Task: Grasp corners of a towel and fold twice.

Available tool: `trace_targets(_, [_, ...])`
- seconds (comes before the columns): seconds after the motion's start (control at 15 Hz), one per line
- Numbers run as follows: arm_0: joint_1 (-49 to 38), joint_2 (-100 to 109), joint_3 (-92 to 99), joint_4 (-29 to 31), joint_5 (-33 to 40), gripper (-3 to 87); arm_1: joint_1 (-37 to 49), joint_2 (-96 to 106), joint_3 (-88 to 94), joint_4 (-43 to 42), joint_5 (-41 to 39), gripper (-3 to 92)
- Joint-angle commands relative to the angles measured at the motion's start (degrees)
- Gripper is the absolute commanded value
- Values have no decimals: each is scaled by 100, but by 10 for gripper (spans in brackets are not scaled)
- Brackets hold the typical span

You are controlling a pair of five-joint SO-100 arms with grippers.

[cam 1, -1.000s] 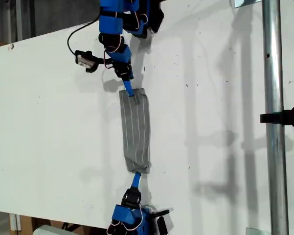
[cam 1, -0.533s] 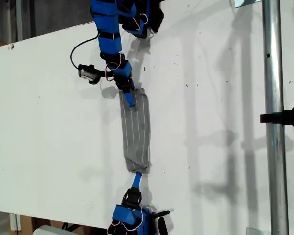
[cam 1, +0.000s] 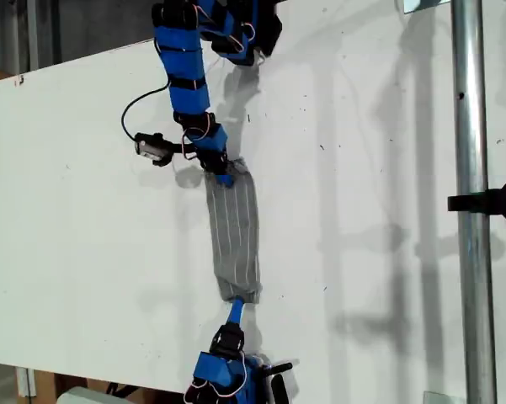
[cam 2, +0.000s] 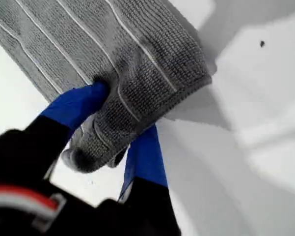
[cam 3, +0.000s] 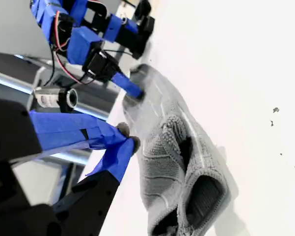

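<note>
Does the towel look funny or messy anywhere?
Yes. The towel is bunched into a narrow strip rather than a flat fold. Near my second gripper its end gapes open in loose layers, while my first gripper pinches the other end.

The exterior view looked steeply down over the white table, while both wrist views faced close along their jaws, all sharing the towel.

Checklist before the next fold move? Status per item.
1. My first gripper clamped on one end of the towel: ok.
2. My second gripper holding the opposite end: cannot tell; its tips sit at the cloth edge.
3. Towel folded into a narrow strip: ok.
4. Strip lying flat: not ok; the end by my second gripper gapes open.
5. Towel fully on the table: ok.
</note>
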Motion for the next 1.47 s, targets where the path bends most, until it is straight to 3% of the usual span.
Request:
trace_targets(0.0, [26,35,-299,70,53,-26,-26,1424,-290,2145,-53,-1])
trace_targets(0.2, [18,35,-308,44,88,-26,-88,3981,580,4755,202,-2])
trace_targets(0.4, [9,35,-272,-44,105,-26,-765,5291,712,6064,1020,-2])
trace_targets(0.47, [18,35,-281,-44,97,-26,-879,5212,756,5739,1072,-2])
trace_targets(0.6, [18,35,-272,-97,88,-26,-888,5054,1037,3023,325,-2])
trace_targets(0.67, [44,35,-308,-70,70,-26,-844,4614,879,2092,123,-2])
trace_targets(1.0, [35,35,-185,-220,44,-26,-1151,1046,-765,-932,-202,-2])
trace_targets(1.13, [53,35,-176,-255,35,-26,-1195,-545,-1714,-1301,-211,-2])
trace_targets(1.2, [70,35,-176,-255,26,-26,-1187,-1028,-2224,-914,-229,72])
trace_targets(1.27, [70,35,-211,-220,26,-26,-1187,-1151,-2804,-35,-229,349])
trace_targets(1.33, [79,35,-220,-211,26,-26,-1143,-1063,-3340,932,-378,413])
trace_targets(1.4, [79,35,-202,-246,26,-26,-1081,-686,-3472,1257,-633,475])
